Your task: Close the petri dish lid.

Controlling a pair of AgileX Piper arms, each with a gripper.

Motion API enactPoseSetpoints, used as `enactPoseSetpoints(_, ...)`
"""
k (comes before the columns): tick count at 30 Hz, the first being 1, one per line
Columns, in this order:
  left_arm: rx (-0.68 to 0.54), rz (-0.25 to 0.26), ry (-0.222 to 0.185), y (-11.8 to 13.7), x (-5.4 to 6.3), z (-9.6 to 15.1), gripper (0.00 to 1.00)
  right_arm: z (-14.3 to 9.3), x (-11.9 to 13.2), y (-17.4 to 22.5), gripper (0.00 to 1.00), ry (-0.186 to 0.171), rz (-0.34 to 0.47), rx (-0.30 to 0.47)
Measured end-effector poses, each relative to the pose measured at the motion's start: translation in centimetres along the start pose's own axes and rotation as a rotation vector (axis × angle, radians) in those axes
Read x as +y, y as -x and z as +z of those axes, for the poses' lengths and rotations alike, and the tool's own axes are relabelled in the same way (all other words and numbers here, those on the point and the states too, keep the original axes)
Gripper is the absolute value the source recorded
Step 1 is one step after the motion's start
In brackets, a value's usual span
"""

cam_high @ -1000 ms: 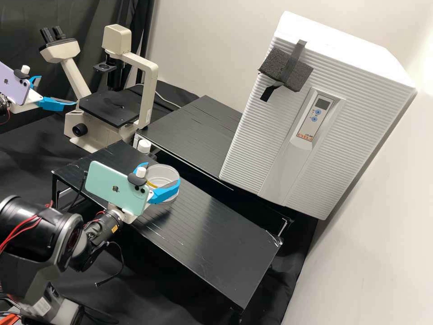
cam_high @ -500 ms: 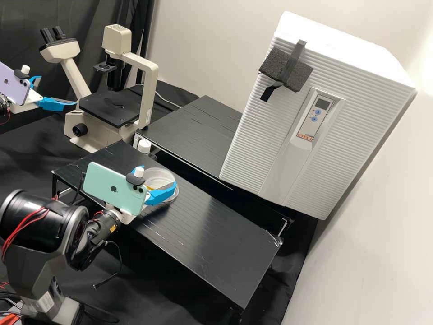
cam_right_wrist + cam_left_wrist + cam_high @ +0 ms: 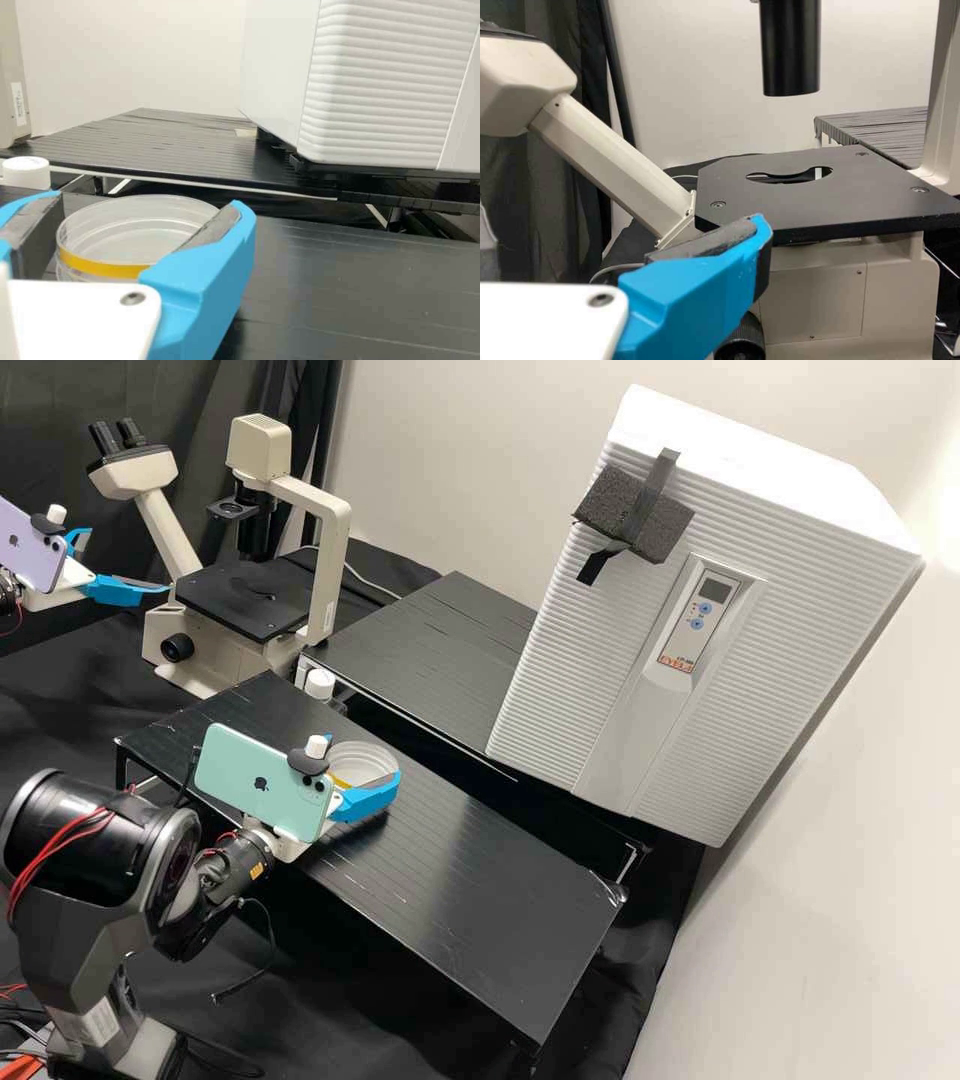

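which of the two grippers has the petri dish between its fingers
The right gripper: its blue fingers stand on either side of the petri dish. The left gripper is over by the microscope, its fingers apart with nothing between them.

The dish is seen as clear, smooth, glossy plastic, ringed by a shiny yellow band. Smooth blue plastic is shown on the fingers, which are faced with rough, dull grey pads; a metal screw is set in smooth white plastic. The table is covered in ribbed black material with a soft gloss. The cabinet is finished in ridged white, and coarse, matt foam is held on it by dark tape. The microscope is coated smooth and cream; creased black cloth is laid underneath.
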Motion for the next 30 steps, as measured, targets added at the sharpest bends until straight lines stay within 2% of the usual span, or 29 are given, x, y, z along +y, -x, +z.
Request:
enactPoseSetpoints(3, 0.000, 0.000, 0.000, 0.0, 0.0, 0.0, 1.00, 0.1, 0.0, 0.1, 0.00, 0.002, -0.002, -0.001)
enactPoseSetpoints(4, 0.000, 0.000, 0.000, 0.0, 0.0, 0.0, 1.00, 0.1, 0.0, 0.1, 1.00, 0.002, 0.000, -0.003)
enactPoseSetpoints(15, 0.000, 0.000, 0.000, 0.0, 0.0, 0.0, 1.00, 0.4, 0.1, 0.2, 1.00, 0.006, 0.001, -0.011)
enactPoseSetpoints(24, 0.000, 0.000, 0.000, 0.0, 0.0, 0.0, 1.00, 0.1, 0.7, 1.1, 1.00, 0.002, 0.022, 0.019)
enactPoseSetpoints(27, 0.000, 0.000, 0.000, 0.0, 0.0, 0.0, 1.00, 0.0, 1.1, 1.7, 1.00, -0.003, 0.036, 0.034)
enactPoseSetpoints(30, 0.000, 0.000, 0.000, 0.0, 0.0, 0.0, 1.00, -0.3, 1.7, 2.1, 1.00, -0.030, 0.065, 0.057)
